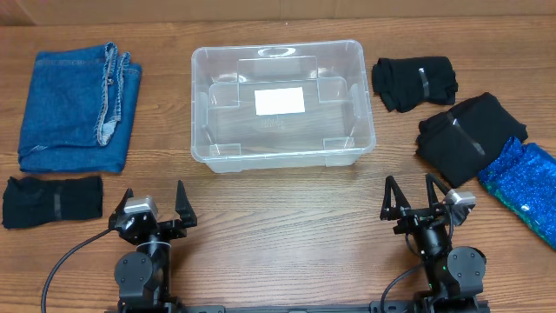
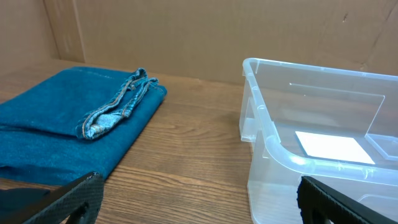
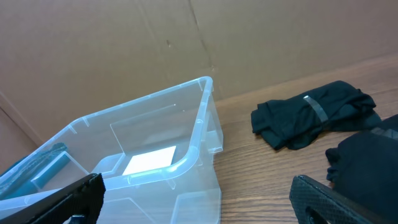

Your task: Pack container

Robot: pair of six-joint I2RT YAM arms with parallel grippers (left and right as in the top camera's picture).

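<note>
We found the container point(image 1: 278, 158) empty at the centre of the table point(image 1: 287, 228), beyond both arms. We judged it light, stiff and smooth-walled, best gripped at its thick rim. The left hand point(image 1: 153, 196) and right hand point(image 1: 408, 187) were spread, holding nothing.

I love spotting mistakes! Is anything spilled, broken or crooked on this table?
Nothing stands out. The container sits upright and empty in the middle. The jeans lie folded to its left, the black clothes lie in piles on both sides, and a sparkly blue item lies at the right edge. Nothing looks spilled or broken.
</note>
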